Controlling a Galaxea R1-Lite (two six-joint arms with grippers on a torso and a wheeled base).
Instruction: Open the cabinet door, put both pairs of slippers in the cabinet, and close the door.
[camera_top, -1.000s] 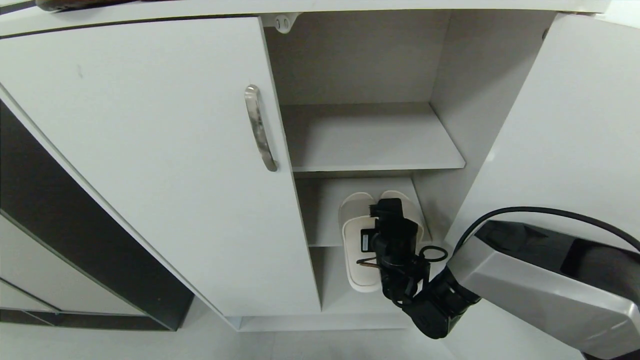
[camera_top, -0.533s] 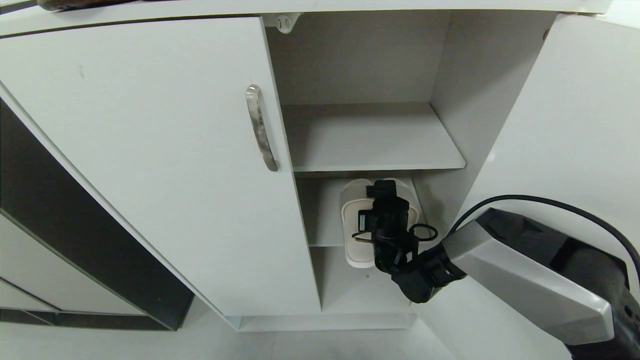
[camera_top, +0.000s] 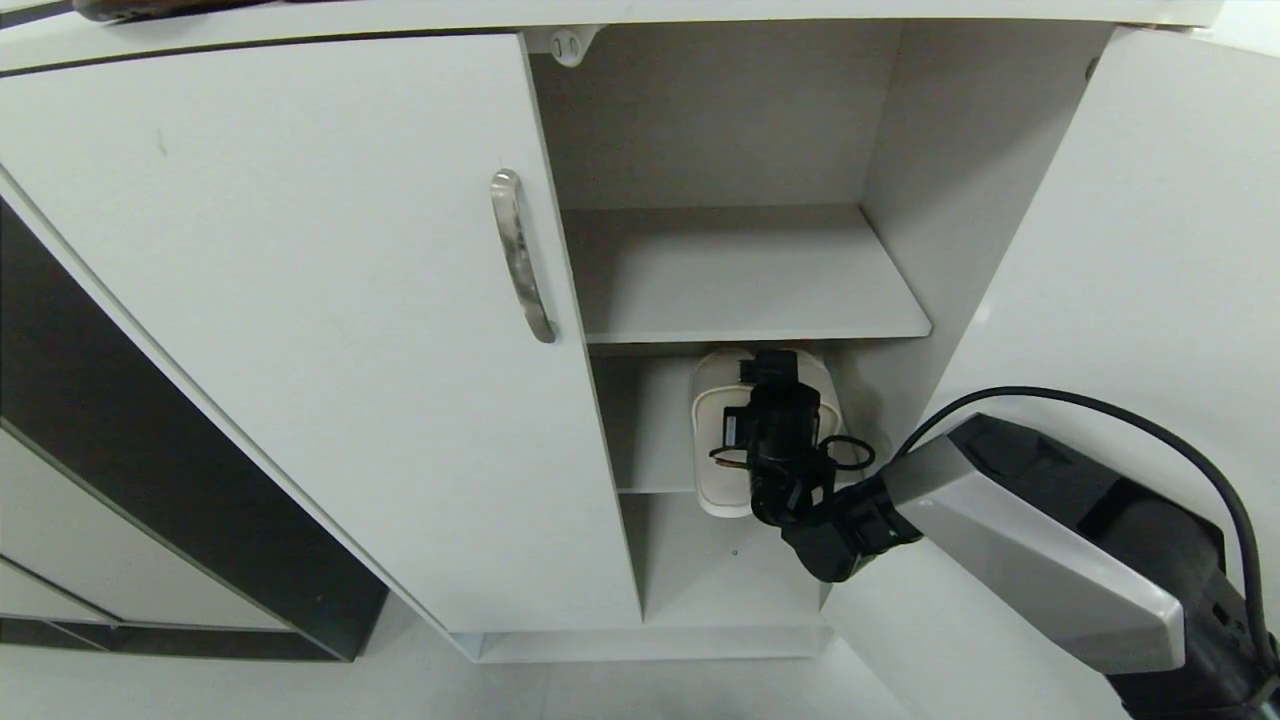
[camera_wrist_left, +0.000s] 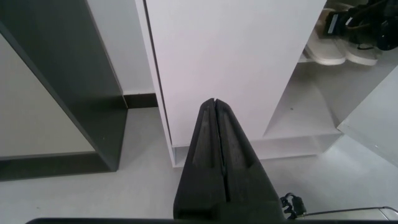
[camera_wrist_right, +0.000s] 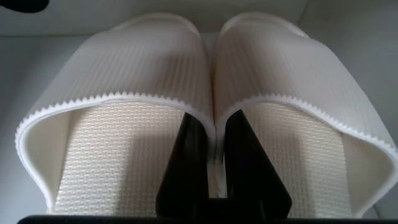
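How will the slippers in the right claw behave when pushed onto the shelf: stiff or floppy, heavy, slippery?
Probably light: the right claw holds both slippers by their pinched inner edges alone. Likely soft yet shape-holding: the straps stand arched. Their ribbed texture should limit slipping.

Pale grey floor (camera_top: 250, 690), smooth and evenly lit, with only soft shadow. Just left of the cabinet (camera_top: 250, 300), a dark panel (camera_top: 150, 450) standing upright, with pale fronts (camera_top: 60, 540) beside it toward the left edge. Behind, in the gap between the two, a white wall (camera_wrist_left: 118, 43) ending in a dark skirting strip (camera_wrist_left: 140, 99) at floor level.
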